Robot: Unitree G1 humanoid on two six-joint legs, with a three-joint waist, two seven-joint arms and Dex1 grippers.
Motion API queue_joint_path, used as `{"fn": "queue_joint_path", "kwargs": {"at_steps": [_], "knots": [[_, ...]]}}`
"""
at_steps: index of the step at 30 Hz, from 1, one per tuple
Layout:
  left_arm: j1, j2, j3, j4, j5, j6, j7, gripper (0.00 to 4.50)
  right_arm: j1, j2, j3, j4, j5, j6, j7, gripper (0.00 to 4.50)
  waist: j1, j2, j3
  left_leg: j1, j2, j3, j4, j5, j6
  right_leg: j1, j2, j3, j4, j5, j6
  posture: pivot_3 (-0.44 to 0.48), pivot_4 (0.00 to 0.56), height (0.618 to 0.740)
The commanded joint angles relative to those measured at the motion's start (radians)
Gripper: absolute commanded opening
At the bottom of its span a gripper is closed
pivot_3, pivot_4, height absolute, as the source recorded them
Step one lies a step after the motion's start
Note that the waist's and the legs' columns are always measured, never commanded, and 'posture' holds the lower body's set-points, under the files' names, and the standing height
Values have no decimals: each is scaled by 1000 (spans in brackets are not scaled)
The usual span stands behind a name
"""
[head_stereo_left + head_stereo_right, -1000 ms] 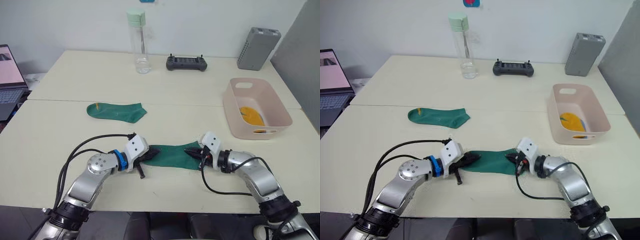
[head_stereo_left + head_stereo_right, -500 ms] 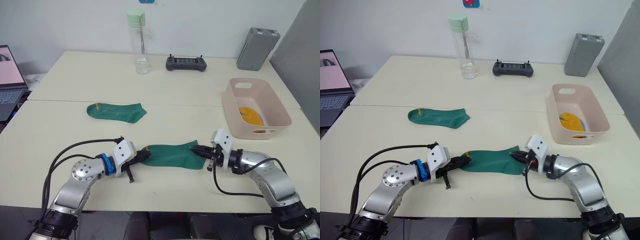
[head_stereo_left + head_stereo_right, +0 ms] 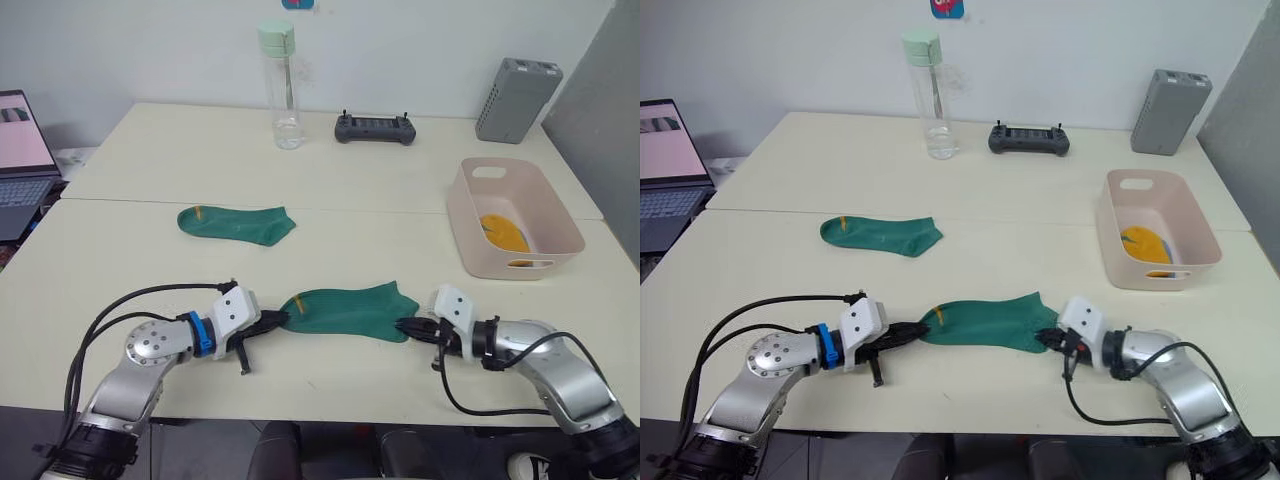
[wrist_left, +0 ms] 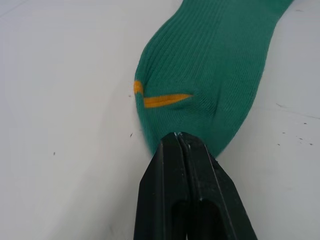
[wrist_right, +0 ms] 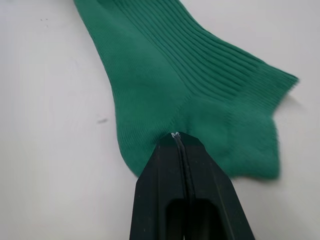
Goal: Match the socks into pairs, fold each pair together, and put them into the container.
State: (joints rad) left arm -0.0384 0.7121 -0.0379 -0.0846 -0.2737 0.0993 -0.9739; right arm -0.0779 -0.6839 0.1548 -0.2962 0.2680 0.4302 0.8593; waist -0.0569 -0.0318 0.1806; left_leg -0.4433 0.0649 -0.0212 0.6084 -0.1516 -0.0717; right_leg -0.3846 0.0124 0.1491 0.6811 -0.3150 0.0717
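Near dark green fabric sock with yellow mark lay flat on the cream table, spread out between both pincers. Left pincer rested on the sock's end by the yellow mark, black fingers pressed together on the fabric. Right pincer rested on the opposite end, fingers closed on top of the fabric. Both pincers sat low at table level.

Second dark green sock with yellow mark lay flat further back on the table, well apart from the near one, towards the robot's left.

Pale pink rectangular plastic tub with slot handles stood on the robot's right side of the table, with a mustard yellow sock inside it.

At the far edge: clear bottle with pale green cap, black handheld controller, grey ribbed box. Laptop sat off to the left.
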Motion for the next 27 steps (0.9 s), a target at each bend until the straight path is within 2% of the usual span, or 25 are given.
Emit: {"fn": "queue_joint_path", "kwargs": {"at_steps": [1,2,5,7,10,15,17,21,27], "knots": [[19,8,113,-103,-156,162,17,11,2,-5,-92,-53,59,17,-5,0,-1,0,0,0,0,0,0,0,0,0,0,0,0,0,0,0,150,740],[22,5,158,-114,-191,205,44,11,-3,6,-118,-75,82,32,-21,0,-1,0,0,0,0,0,0,0,0,0,0,0,0,0,0,0,150,740],[38,-8,298,-88,-235,253,132,623,-37,51,-190,-144,151,79,-80,904,-6,0,0,0,1,-1,0,0,0,-1,1,-2,1,0,0,0,150,740],[57,-22,355,-70,-228,246,178,1261,-63,70,-197,-174,160,97,-108,1633,-10,0,0,0,2,-1,0,0,0,-1,1,-1,1,0,0,0,150,740],[88,-55,386,-70,-206,223,227,2255,-108,105,-177,-190,162,113,-147,2723,-10,0,0,0,1,0,0,0,0,-1,0,-1,0,0,0,0,150,740],[117,-121,372,-102,-150,185,316,3840,-170,165,-125,-196,148,132,-196,4475,0,-1,0,0,0,-1,0,0,0,-1,0,-1,0,0,0,0,150,740],[99,-134,349,-109,-121,175,342,4488,-184,180,-108,-200,143,134,-210,4500,3,-1,0,0,0,-1,0,0,0,-2,0,-1,0,0,0,0,150,740],[-34,-150,254,-61,-61,163,354,4488,-193,175,-72,-215,136,132,-200,4500,8,-1,-1,0,0,0,0,0,0,-2,0,-1,0,0,0,0,150,740],[-295,-186,118,169,61,110,362,4488,-213,162,-63,-208,132,122,-184,4500,9,-1,-1,0,0,0,0,0,0,1,0,-1,0,2,3,0,150,740]]}}
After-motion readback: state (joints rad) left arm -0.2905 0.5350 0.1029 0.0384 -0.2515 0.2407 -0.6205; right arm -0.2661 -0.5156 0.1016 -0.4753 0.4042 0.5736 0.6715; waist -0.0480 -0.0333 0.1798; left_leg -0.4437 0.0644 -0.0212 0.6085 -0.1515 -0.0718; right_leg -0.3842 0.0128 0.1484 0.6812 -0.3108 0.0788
